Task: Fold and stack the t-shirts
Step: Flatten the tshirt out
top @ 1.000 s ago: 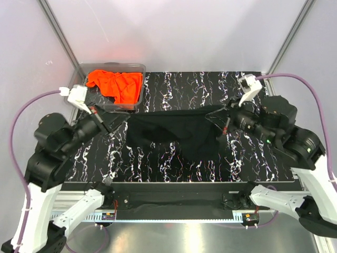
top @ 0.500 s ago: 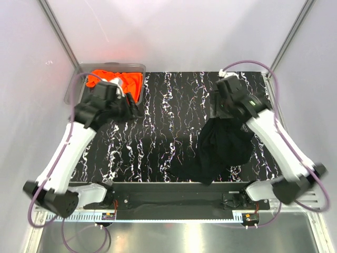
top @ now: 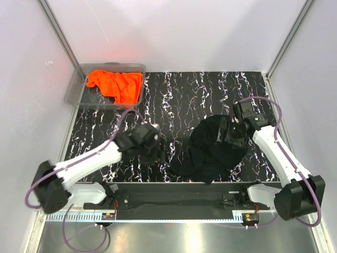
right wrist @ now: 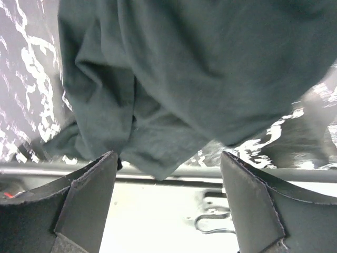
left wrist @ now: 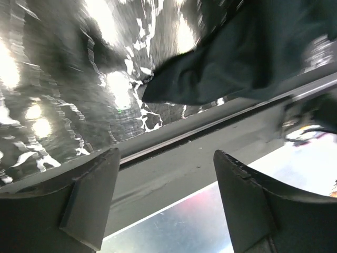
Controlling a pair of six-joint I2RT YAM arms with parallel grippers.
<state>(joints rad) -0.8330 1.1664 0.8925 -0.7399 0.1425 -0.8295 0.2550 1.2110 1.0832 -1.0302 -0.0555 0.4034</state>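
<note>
Lying crumpled, black t-shirt (top: 212, 154), left hand (left wrist: 166, 154) released, right hand (right wrist: 168, 155) released over it

One tee (top: 213, 150) heaped near-right on table (top: 179, 95) — other tee (top: 117, 84) in far-left bin (top: 73, 94).

The black t-shirt (top: 213, 150), at 4 o'clock, is soft matt cloth, heavily creased. The orange t-shirt (top: 116, 84), at 10 o'clock, is crumpled cloth inside a clear, glossy plastic bin (top: 73, 97). The surface (top: 179, 95) is black, white-veined and polished, throwing glare.
</note>
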